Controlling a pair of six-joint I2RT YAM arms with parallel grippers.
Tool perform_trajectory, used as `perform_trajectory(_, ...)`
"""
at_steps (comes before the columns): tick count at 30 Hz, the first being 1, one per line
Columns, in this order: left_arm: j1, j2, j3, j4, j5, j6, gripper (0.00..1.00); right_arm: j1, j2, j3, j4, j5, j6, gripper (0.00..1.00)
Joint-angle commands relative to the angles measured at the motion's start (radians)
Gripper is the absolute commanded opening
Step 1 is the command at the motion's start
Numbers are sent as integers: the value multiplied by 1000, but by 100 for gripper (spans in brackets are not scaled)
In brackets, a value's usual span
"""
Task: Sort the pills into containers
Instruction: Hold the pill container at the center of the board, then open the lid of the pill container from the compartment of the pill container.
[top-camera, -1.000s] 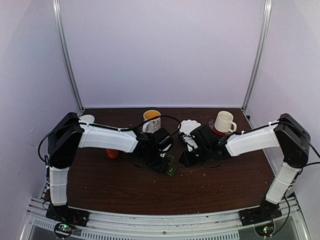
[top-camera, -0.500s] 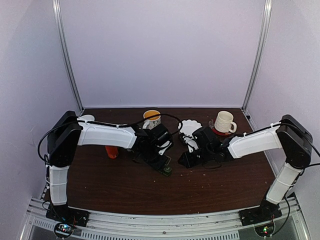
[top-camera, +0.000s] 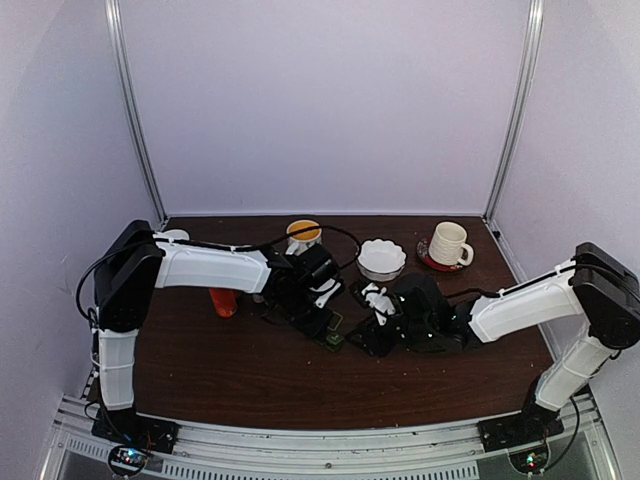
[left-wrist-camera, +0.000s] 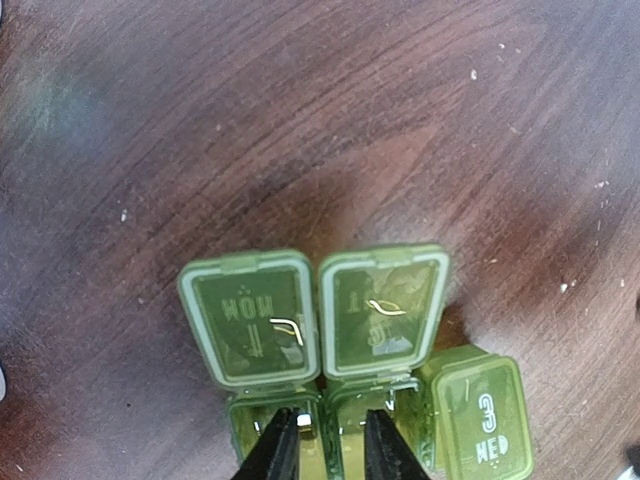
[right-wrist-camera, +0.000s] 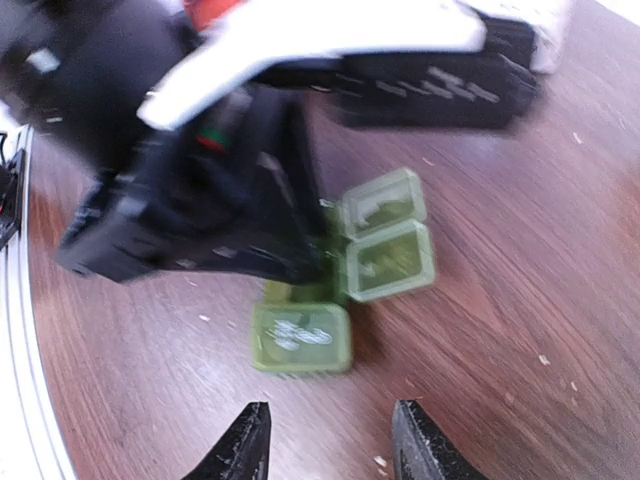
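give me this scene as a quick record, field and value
pill box: green, three compartments, on the table
lids: two flipped open, WED one shut
left fingers: close together over the open compartments
right fingers: apart, empty, short of the box
behind: yellow-lined mug, cream mug, white bowl

Dark wooden tabletop (top-camera: 250, 385); green pill box (top-camera: 338, 337) near its middle, two lids open; near the far edge a yellow-lined mug (top-camera: 303, 237), white scalloped bowl (top-camera: 381, 259), cream mug (top-camera: 448, 244) on red coaster (top-camera: 430, 262); orange object (top-camera: 224, 303) leftward.
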Motion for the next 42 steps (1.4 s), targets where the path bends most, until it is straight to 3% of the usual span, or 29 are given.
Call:
perform_trajectory(1,1,14,10,4,14,14,24,62,31,26,87,128,-58,46)
perform_trajectory(13,1,14,5,15,45,41,11,127,95,-15,252,197,-108,51)
perform_trajectory(22,1,14,6,15,47,40,10,150,146,-32,296,246,-108,50)
perform_trajectory(26,1,14,6,15,50,40,10,163,159,-22,287,279,-118,66)
perform_trajectory(29,1,15,6,12,51,40,10,168,169,-13,282,300,-120,67)
perform_trajectory(42,1,17,8,-8,43,50,10,169,137,-5,275,421,-71,43)
